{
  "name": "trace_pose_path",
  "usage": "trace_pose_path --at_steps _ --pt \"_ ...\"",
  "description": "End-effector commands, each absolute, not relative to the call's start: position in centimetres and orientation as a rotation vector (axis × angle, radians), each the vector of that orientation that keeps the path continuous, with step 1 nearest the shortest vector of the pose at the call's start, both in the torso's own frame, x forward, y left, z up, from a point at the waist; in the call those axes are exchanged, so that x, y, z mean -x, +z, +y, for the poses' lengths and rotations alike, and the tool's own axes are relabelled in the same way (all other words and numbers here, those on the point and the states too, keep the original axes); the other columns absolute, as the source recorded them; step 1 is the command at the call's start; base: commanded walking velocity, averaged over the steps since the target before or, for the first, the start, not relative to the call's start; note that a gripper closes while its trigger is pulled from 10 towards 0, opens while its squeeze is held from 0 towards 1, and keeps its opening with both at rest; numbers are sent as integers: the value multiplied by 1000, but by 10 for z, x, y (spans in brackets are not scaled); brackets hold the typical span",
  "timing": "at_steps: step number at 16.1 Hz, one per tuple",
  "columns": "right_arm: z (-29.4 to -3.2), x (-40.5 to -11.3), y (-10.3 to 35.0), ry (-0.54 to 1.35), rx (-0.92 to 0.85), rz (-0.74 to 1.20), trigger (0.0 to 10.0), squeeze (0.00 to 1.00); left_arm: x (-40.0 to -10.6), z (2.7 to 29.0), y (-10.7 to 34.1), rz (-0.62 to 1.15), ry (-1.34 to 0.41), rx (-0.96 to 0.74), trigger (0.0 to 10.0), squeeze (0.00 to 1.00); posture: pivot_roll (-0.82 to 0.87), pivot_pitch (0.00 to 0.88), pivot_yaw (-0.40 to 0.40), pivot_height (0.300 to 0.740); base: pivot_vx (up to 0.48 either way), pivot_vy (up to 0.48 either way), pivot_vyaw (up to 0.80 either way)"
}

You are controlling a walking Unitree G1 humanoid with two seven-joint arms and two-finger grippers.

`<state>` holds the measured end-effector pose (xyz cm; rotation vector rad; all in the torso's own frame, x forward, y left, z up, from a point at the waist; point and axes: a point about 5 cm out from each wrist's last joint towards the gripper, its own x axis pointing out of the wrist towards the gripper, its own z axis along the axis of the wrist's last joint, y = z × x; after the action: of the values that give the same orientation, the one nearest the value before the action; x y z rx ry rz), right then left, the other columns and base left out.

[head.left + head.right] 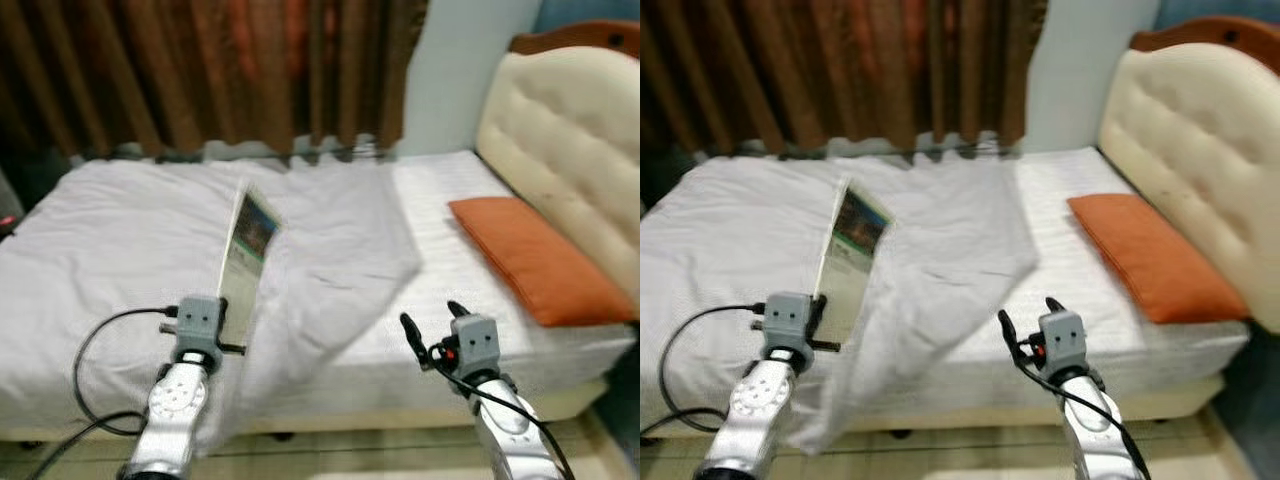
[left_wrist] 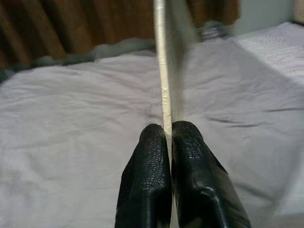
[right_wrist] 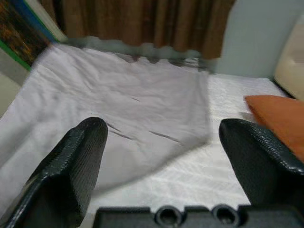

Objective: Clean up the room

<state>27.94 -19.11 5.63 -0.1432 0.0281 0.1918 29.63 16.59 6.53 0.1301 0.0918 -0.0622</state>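
A thin flat booklet [image 1: 246,255] with a printed cover stands on edge over the bed's near side. My left gripper [image 1: 233,335] is shut on its lower edge; in the left wrist view the two fingers [image 2: 152,161] pinch the pale edge of the booklet [image 2: 164,71]. A rumpled grey blanket [image 1: 330,250] covers the left and middle of the bed and hangs over the front. My right gripper [image 1: 432,322] hovers open by the bed's near edge, nothing between its fingers [image 3: 78,156]. An orange pillow [image 1: 535,255] lies at the right.
The white mattress sheet [image 1: 450,200] is bare between blanket and pillow. A cream padded headboard [image 1: 570,130] stands at the right and brown curtains [image 1: 200,70] hang behind the bed. A black cable [image 1: 95,345] loops by my left arm.
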Motion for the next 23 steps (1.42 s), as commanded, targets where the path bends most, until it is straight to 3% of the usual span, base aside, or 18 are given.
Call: trace_pose_path --at_steps 1,23 --pt "-190 -284 61 191 140 15 10000 0 -302 169 78 39 -65 -153 10000 0 -1 0 29 740 255 -401 0" --pt "-191 -283 55 224 134 41 10000 0 -304 168 74 48 -95 -169 10000 0 -11 0 30 740 254 -404 0"
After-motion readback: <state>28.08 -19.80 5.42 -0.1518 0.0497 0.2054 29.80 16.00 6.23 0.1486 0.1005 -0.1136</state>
